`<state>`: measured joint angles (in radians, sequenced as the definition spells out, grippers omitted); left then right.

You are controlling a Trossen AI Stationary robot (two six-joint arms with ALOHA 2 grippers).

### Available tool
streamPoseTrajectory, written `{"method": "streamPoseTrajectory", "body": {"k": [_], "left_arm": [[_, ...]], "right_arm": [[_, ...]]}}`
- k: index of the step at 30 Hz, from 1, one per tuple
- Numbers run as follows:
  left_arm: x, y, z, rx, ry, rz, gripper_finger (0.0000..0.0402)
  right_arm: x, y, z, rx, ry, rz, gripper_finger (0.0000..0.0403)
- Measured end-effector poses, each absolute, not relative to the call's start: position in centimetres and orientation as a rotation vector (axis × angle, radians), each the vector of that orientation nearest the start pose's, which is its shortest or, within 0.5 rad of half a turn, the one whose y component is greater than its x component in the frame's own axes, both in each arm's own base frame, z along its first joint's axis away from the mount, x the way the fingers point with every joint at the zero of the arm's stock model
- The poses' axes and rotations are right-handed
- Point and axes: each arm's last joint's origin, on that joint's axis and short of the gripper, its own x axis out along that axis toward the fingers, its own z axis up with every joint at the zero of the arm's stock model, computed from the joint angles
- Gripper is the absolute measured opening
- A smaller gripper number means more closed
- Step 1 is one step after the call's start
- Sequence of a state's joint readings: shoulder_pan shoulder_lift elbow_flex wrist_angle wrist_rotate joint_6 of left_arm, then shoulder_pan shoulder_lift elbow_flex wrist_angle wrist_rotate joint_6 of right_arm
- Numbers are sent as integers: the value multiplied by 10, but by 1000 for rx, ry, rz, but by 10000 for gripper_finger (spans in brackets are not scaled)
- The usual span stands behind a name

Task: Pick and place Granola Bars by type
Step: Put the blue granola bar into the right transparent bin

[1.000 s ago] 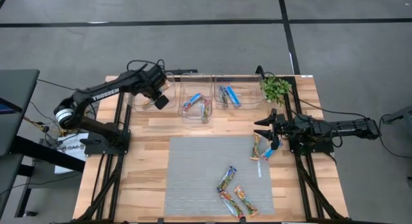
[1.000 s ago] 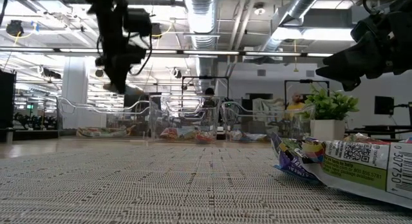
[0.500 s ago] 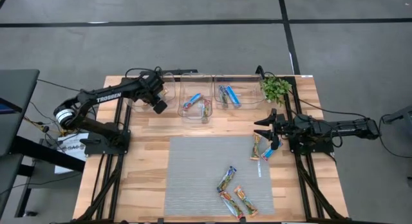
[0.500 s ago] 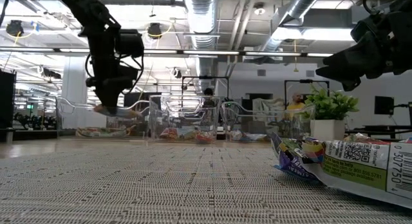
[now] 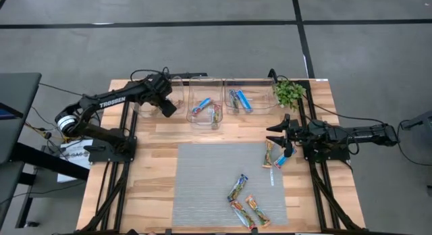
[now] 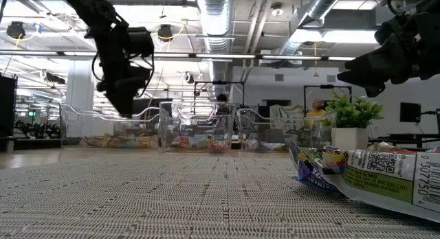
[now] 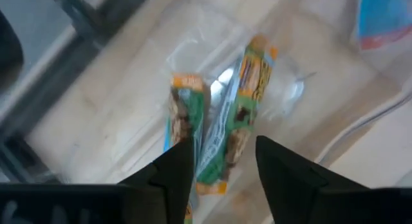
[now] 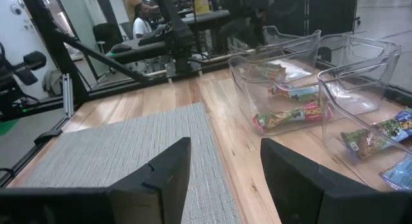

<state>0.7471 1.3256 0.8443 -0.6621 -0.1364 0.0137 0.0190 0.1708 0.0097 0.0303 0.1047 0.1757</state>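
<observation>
**A bar goes into the far-left bin – five more wait on the mat**

From above, the left gripper (image 5: 164, 105) hangs over the far-left bin (image 5: 150, 104), so the step in hand looks like a drop. The right gripper (image 5: 278, 135) waits at the right edge, near the plant (image 5: 289, 91). Two bars (image 5: 276, 154) lie just beside it and three bars (image 5: 244, 201) sit at the near edge of the mat (image 5: 216, 174). The middle bin (image 5: 206, 107) and the right bin (image 5: 241, 100) already hold bars.

From table height, the left gripper (image 6: 124, 88) is above the bin wall – I cannot tell from here how its jaws stand. One wrapped bar (image 6: 371, 174) fills the foreground.

The left wrist view shows what the others hide: the jaws stand apart with nothing between them, and two green and orange bars (image 7: 222, 118) lie below in the bin.

The right wrist view shows its own jaws open and empty, with the bins (image 8: 293, 89) ahead.

The next move, I judge, calls for lifting clear and reaching for a bar on the mat.
</observation>
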Motion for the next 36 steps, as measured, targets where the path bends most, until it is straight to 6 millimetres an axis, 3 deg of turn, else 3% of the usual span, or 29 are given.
{"method": "streamPoseTrajectory", "body": {"k": [4,9,13,16,19,22,29,36], "left_arm": [[179,171,238,-285,1039,776,169],[192,168,292,-139,867,725,169],[211,154,334,7,711,488,169],[227,136,351,141,623,215,169],[241,118,351,232,561,-62,169],[252,106,348,245,523,-196,169],[284,91,319,108,627,-277,169],[316,45,292,-31,742,-319,169]], "right_arm": [[107,-1,156,167,123,-97,182],[107,-1,156,167,123,-97,181],[107,-1,156,168,123,-97,180],[107,-1,156,167,123,-97,182],[107,-1,156,167,123,-97,183],[107,-1,156,167,123,-97,182],[107,-1,156,168,119,-97,182],[107,-1,156,168,119,-97,181]]}}
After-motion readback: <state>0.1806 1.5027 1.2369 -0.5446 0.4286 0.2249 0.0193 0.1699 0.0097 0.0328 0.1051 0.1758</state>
